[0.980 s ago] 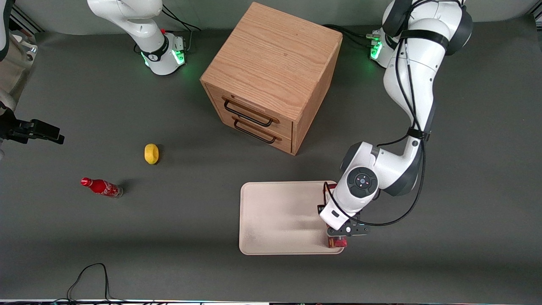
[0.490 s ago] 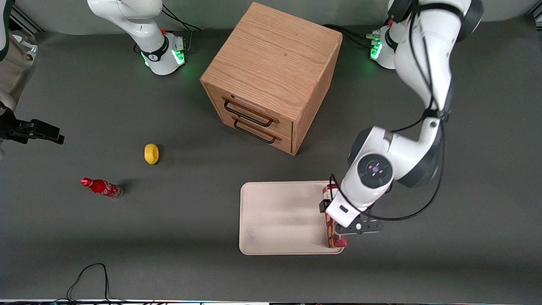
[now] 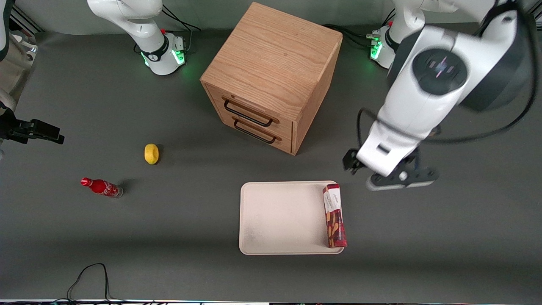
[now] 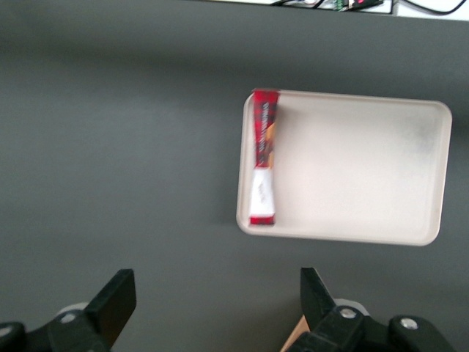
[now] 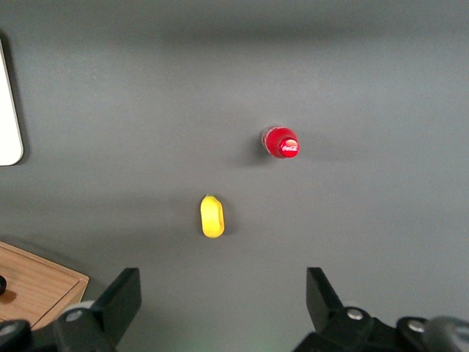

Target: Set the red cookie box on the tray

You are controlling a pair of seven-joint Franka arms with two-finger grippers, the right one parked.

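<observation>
One red cookie box (image 3: 334,215) lies on tray (image 3: 279,218); hand (image 4: 212,308) spread wide above.

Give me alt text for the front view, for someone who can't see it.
A red cookie box lies flat on a cream tray, along the tray's edge toward the working arm's end of the table. The left gripper hangs open above the bare table beside the tray, holding nothing. A wooden drawer cabinet, a lemon and a small red soda bottle also sit on the table.
</observation>
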